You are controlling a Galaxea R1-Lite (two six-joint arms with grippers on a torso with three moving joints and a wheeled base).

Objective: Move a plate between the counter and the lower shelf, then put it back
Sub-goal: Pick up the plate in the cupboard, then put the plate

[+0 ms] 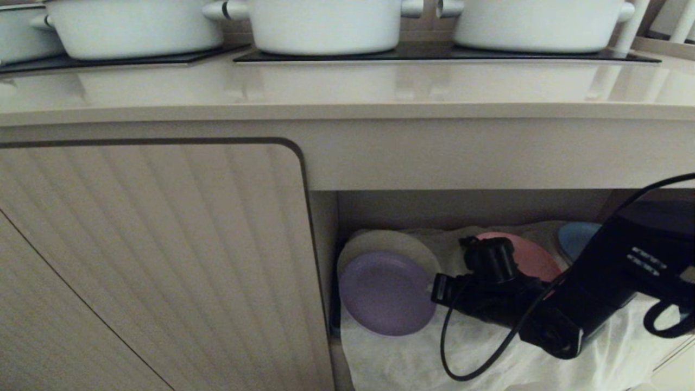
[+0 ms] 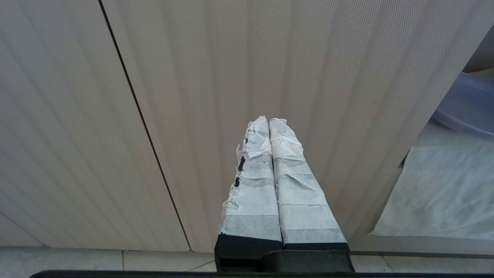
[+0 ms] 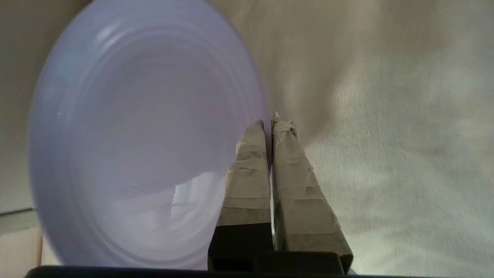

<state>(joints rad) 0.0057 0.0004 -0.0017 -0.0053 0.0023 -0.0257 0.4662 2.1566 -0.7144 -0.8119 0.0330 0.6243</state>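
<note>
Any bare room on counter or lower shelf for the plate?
Free: the counter strip between its front edge and the white pots. Lower shelf: only front sheet below the right gripper. Back is crowded: lavender plate, white plate, pink plate, blue plate.

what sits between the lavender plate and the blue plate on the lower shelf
In the head view, the pink plate lies between the lavender plate and blue plate, with the right gripper over it.

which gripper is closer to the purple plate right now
Right. The right gripper is shut on the rim of the purple plate in the lower shelf. The left gripper is shut, facing the ribbed cabinet door, apart from the plate.
</note>
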